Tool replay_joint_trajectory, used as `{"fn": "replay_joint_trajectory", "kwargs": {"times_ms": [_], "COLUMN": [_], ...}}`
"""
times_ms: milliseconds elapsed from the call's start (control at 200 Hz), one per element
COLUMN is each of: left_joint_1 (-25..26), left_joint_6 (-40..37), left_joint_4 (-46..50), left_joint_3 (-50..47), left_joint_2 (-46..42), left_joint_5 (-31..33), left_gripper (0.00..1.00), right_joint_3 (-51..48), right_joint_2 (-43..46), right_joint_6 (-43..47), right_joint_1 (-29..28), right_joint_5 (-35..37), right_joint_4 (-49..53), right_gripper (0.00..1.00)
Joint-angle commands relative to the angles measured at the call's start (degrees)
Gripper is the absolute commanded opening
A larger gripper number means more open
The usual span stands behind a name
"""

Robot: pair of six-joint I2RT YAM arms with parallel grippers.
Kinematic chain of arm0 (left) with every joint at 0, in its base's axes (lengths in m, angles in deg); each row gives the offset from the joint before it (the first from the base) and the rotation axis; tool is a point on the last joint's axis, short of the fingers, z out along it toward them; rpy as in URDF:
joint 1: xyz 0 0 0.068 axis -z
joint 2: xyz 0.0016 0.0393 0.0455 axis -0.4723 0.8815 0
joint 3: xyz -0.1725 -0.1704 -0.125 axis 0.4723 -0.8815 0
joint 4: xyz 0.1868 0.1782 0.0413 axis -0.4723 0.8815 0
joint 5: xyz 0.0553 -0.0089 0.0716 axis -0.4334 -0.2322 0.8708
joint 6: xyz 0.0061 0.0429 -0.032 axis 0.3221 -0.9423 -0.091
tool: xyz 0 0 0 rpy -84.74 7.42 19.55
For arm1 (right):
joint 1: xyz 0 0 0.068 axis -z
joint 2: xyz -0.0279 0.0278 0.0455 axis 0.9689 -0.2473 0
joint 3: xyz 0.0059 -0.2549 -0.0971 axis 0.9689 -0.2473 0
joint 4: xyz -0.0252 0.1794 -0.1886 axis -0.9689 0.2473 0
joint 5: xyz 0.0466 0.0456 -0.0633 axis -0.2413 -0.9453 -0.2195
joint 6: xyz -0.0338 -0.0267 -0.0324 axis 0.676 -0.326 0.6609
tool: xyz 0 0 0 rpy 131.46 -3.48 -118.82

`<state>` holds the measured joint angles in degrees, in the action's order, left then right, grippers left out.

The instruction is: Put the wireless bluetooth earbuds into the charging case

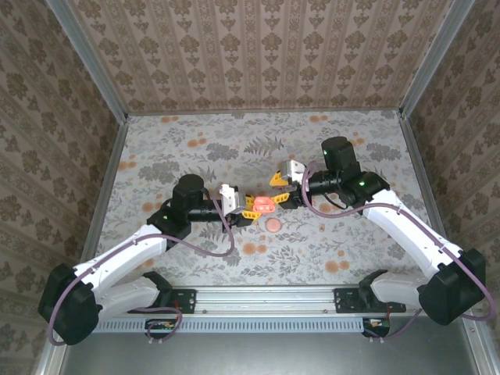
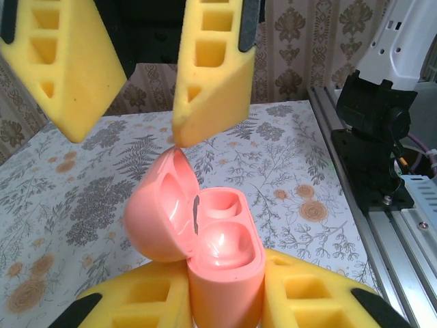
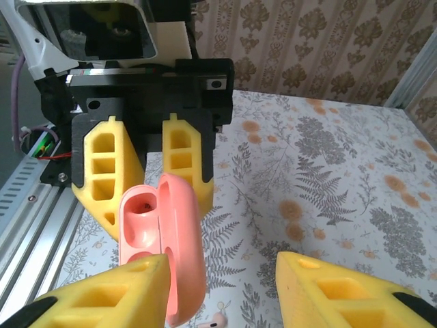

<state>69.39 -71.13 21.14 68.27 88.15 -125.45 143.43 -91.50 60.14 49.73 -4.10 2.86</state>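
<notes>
The left end effector [image 1: 247,209] is clenched on the base of the charging case [image 2: 225,253], holding it off the patterned surface [image 1: 344,156] near the middle, with the hinged lid [image 2: 160,212] swung open. The right end effector [image 2: 128,137] is released, its yellow fingers [image 2: 212,75] partly open on the far side of the case, one fingertip right at the lid's rim. One earbud [image 3: 217,319] lies on the surface just beside the case, and a flat pink disc [image 1: 273,225] lies just near of it.
</notes>
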Motion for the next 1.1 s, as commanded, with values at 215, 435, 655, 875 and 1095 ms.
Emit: {"fn": "replay_joint_trajectory", "kwargs": {"times_ms": [215, 435, 655, 875, 1095], "left_joint_1": [-1.65, -4.41, -6.18, -6.91, -9.16], "left_joint_6": [5.17, 12.22, 16.64, 18.14, 20.50], "left_joint_4": [-7.93, -18.86, -27.08, -28.87, -31.31], "left_joint_3": [-3.23, -8.81, -13.13, -14.02, -15.59], "left_joint_2": [0.17, 3.01, 7.01, 10.76, 11.84], "left_joint_5": [0.24, 4.57, 8.93, 11.83, 12.96], "left_gripper": [0.22, 0.23, 0.22, 0.22, 0.22], "right_joint_3": [0.94, 2.97, 4.79, 8.13, 13.32], "right_joint_2": [0.39, -0.23, -2.25, -6.78, -15.56], "right_joint_6": [-2.35, -14.47, -25.97, -32.99, -32.00], "right_joint_1": [0.20, 0.37, 0.77, 1.93, 2.47], "right_joint_5": [-1.11, 7.13, 18.72, 28.61, 33.41], "right_joint_4": [-1.24, -0.83, 6.78, 17.81, 22.20], "right_gripper": [0.45, 0.53, 0.54, 0.53, 0.53]}}
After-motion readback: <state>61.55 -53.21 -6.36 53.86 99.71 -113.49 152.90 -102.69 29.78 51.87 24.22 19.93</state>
